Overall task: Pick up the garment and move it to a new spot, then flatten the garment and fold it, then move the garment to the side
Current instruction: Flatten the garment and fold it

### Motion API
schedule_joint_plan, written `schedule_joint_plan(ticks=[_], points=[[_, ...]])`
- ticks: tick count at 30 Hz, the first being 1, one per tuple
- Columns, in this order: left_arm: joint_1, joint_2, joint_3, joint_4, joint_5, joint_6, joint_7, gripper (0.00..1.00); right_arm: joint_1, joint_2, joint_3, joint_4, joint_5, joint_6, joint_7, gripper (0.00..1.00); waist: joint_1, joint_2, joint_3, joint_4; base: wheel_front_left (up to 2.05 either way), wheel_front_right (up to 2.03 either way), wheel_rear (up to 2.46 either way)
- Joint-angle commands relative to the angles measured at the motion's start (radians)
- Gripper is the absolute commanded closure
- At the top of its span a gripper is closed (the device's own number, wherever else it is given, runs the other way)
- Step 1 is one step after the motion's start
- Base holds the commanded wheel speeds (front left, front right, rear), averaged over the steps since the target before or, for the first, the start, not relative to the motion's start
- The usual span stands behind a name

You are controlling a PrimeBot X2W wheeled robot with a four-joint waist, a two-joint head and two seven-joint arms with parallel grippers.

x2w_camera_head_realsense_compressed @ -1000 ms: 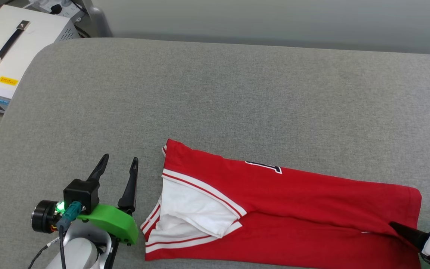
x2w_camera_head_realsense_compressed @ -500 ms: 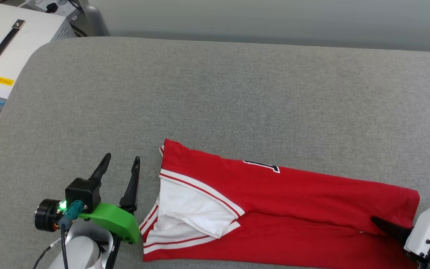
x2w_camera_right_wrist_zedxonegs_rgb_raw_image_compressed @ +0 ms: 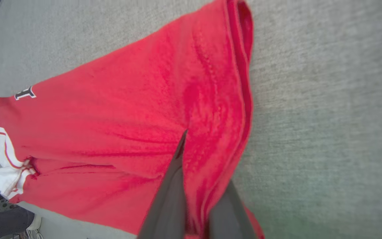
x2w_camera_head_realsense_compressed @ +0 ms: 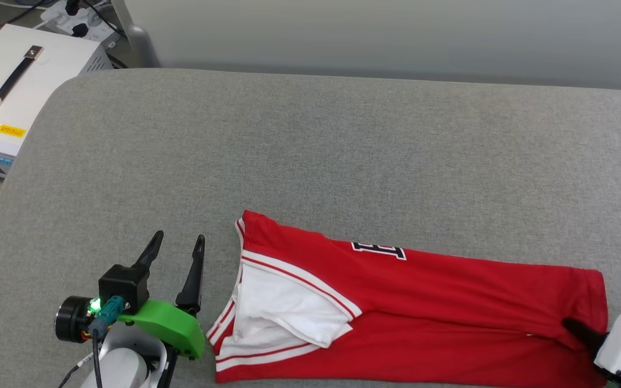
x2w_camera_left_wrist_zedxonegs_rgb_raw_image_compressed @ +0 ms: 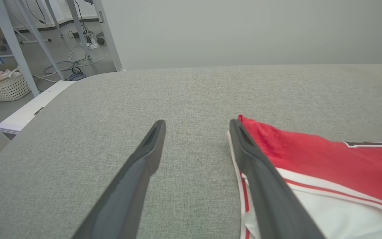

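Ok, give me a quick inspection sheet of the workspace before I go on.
Surface: grey padded table, bare apart from the garment.
Job's things: garment, folded into a long strip, white sleeve on top at its left end.
Clutter: nothing seen.
Grippers: left gripper open beside the sleeve end, holding nothing; right gripper shut on the garment's right end.
Cables: wrist cable on the left arm; floor cables.
Surroundings: white case with black handle off the table's left corner; white basket on the floor.
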Motion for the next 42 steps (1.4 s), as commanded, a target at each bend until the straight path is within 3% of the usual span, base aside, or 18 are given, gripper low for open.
schedule_joint_plan(ticks=[1,10,23,31,42], points=[[0.016,-0.007,0.006,0.003,0.01,-0.007,-0.006,0.0,0.009,-0.025,-0.016,0.008,-0.008,-0.001,-0.015,1.0,0.0,-0.0001,-0.005,-0.001,0.0,0.0,0.0],[0.028,-0.027,0.02,0.015,0.022,-0.019,-0.006,0.0,0.013,-0.109,-0.098,0.042,-0.091,-0.001,-0.072,1.0,0.0,-0.0001,-0.029,-0.001,0.0,0.0,0.0],[0.064,-0.055,0.032,0.039,0.034,-0.036,-0.006,0.0,0.096,-0.069,-0.054,-0.127,-0.045,-0.001,-0.021,1.0,0.0,-0.0001,-0.105,-0.003,0.0,0.0,0.0],[0.081,-0.069,0.04,0.05,0.037,-0.045,-0.006,0.0,0.128,0.015,0.002,-0.274,-0.037,-0.001,0.046,1.0,0.0,-0.0001,-0.139,0.011,0.0,0.0,0.0],[0.092,-0.082,0.064,0.049,0.048,-0.054,-0.006,0.0,0.082,0.224,0.091,-0.372,-0.096,-0.001,0.123,1.0,0.0,-0.0001,-0.149,0.049,0.0,0.0,0.0]])
